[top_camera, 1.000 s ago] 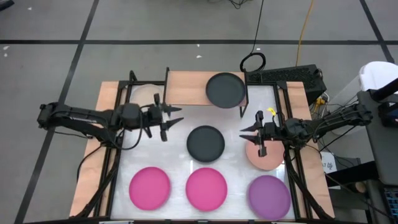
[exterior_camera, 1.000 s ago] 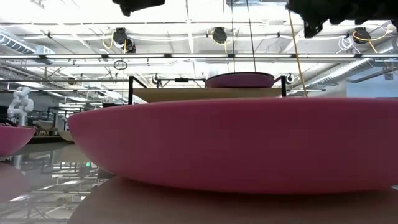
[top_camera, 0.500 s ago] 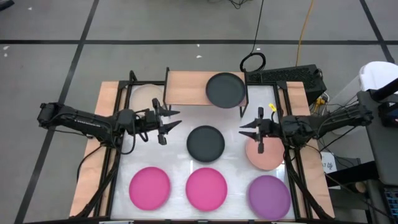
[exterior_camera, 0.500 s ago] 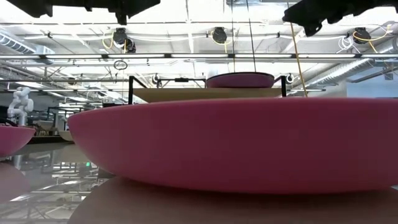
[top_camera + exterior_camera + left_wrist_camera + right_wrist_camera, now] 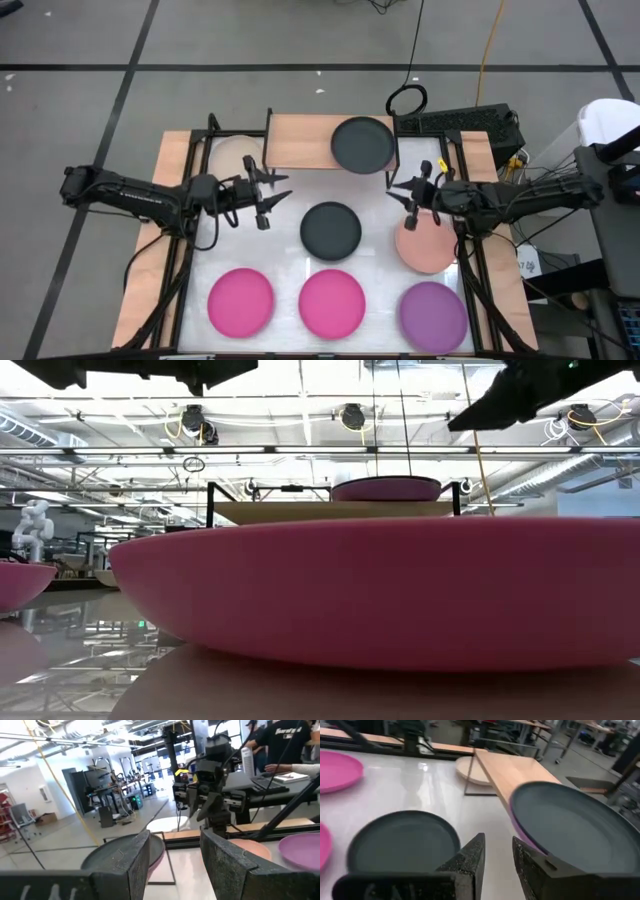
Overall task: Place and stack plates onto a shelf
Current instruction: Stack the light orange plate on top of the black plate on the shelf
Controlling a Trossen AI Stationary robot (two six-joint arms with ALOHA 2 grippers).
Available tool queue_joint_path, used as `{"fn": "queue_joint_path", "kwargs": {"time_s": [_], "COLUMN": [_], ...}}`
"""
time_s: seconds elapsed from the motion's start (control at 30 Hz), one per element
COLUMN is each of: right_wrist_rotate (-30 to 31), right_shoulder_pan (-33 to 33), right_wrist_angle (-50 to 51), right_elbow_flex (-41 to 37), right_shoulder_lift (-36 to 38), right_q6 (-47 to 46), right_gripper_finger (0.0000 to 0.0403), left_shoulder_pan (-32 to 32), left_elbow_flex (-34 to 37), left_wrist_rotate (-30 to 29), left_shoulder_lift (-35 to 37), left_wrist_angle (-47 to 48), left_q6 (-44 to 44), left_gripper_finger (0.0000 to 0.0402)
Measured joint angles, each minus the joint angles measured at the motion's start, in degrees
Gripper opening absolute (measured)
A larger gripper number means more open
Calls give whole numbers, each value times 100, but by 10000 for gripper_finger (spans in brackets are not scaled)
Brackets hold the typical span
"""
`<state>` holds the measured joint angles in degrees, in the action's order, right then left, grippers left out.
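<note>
The shelf (image 5: 305, 140) stands at the table's far side. A dark grey plate (image 5: 363, 145) lies on its right half, and the right wrist view shows a pinkish-purple rim (image 5: 521, 839) under that plate. A second dark grey plate (image 5: 331, 230) lies flat at mid-table. The salmon plate (image 5: 425, 250) is to its right. Two hot pink plates (image 5: 241, 302) (image 5: 332, 302) and a purple plate (image 5: 433, 315) line the near edge. A beige plate (image 5: 233, 155) lies left of the shelf. My left gripper (image 5: 272, 192) hovers open left of the middle plate. My right gripper (image 5: 398, 195) hovers open near the shelf's right legs.
The table's black frame rails (image 5: 190, 230) run along both sides. The shelf's thin black legs (image 5: 396, 170) stand close to my right gripper. White table surface (image 5: 300, 190) shows between the shelf and the middle plate. Cables and a box (image 5: 470, 125) lie beyond the far right corner.
My right gripper has moved from over the salmon plate toward the far edge and the shelf, and has turned to face the shelf's right end. My left arm drew back slightly toward the left at first, then kept still. No plate has moved.
</note>
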<state>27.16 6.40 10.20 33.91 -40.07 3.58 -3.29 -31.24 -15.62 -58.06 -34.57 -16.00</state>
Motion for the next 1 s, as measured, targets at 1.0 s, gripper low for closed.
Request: {"fn": "queue_joint_path", "kwargs": {"time_s": [1.0], "right_wrist_rotate": [-2437], "right_shoulder_pan": [-370], "right_wrist_angle": [3224], "right_elbow_flex": [1189], "right_shoulder_lift": [-1688], "right_q6": [-1949], "right_gripper_finger": [84], "left_shoulder_pan": [22], "left_elbow_flex": [-2], "left_wrist_rotate": [2], "left_shoulder_lift": [-2], "left_wrist_angle": [342], "left_q6": [1169], "left_gripper_finger": [179]}}
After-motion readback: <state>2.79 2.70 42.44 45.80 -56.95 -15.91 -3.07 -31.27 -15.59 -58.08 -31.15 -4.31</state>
